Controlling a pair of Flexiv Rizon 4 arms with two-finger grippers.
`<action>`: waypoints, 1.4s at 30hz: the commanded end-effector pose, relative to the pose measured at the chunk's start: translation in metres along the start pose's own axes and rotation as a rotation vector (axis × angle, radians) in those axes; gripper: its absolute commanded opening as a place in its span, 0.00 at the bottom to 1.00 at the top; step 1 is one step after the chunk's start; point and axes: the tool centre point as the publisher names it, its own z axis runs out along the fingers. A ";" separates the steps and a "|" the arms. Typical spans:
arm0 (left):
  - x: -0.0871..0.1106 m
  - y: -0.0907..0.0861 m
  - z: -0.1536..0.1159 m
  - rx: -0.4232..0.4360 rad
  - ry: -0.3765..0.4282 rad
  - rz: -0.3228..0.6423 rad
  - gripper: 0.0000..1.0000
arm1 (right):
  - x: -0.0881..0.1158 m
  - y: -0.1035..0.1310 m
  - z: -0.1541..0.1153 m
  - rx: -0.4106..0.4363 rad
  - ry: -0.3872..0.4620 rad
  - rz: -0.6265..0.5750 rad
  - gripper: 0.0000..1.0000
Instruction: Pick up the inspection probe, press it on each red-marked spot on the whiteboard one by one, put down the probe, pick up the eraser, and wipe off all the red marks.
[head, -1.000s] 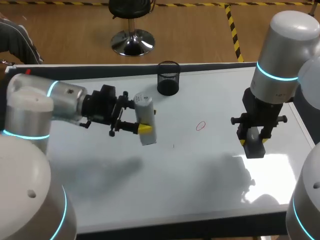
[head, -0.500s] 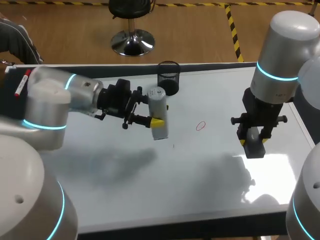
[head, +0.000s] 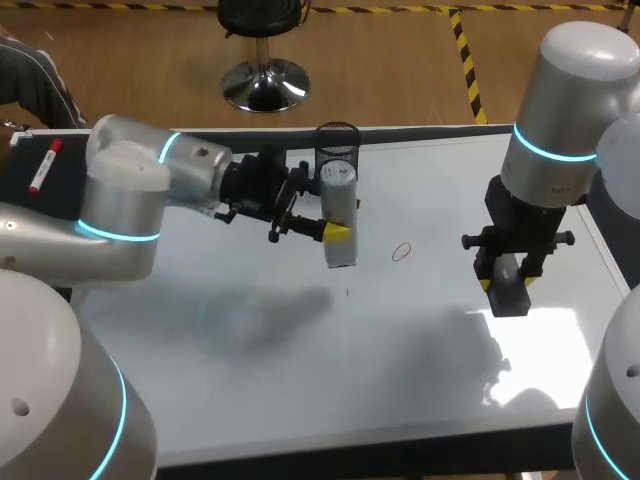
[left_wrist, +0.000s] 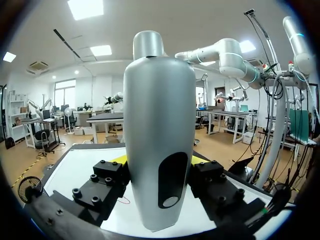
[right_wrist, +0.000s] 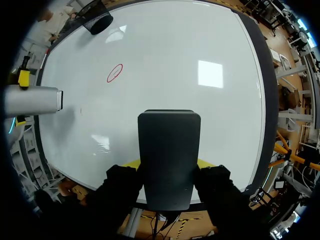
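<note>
Probe (head: 339, 195) gripped upright in left jaws above whiteboard (head: 250, 400), near red mark (head: 401, 251), eraser (head: 510, 295) clamped in right jaws over whiteboard's right side, well apart from probe

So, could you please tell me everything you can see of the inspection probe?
The inspection probe is a smooth silver-grey cylinder with a narrower rounded cap and a dark oval window low on its side. It is held upright, clamped in the left claw, above the whiteboard, beside the red mark.
</note>
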 end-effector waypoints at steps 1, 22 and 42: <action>-0.015 -0.002 0.010 0.002 0.019 0.001 0.00 | -0.001 -0.001 -0.001 -0.002 0.000 -0.002 0.00; -0.045 0.001 0.053 -0.002 0.019 -0.022 0.00 | -0.001 -0.001 -0.001 -0.002 0.000 -0.002 0.00; -0.073 0.018 0.084 0.005 0.058 -0.045 0.00 | -0.001 -0.001 -0.001 -0.002 0.000 -0.002 0.00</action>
